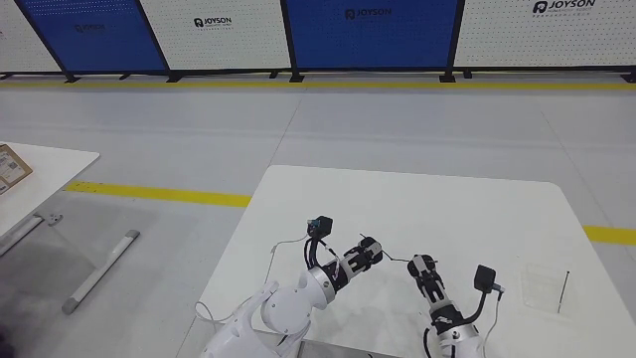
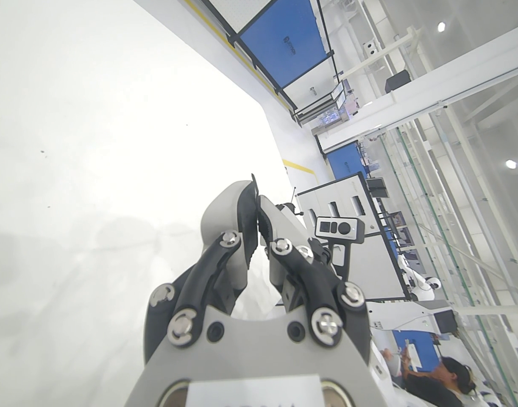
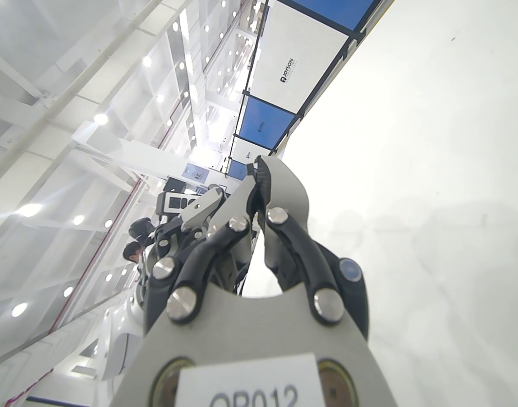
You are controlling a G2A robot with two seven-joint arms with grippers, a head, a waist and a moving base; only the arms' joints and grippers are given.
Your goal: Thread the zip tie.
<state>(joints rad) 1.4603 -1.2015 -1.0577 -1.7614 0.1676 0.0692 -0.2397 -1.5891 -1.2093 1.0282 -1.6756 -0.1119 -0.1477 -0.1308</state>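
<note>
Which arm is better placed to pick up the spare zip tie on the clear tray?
Right. The spare zip tie on the clear tray lies on the right arm's side, nearer the right pincer than the left pincer, though both clamp the held zip tie.

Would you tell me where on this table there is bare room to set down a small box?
The far half of the table, from the arms to its far edge, is bare. The near middle is crowded: both jaws hold the zip tie there, and a clear tray sits by the near right edge.
</note>
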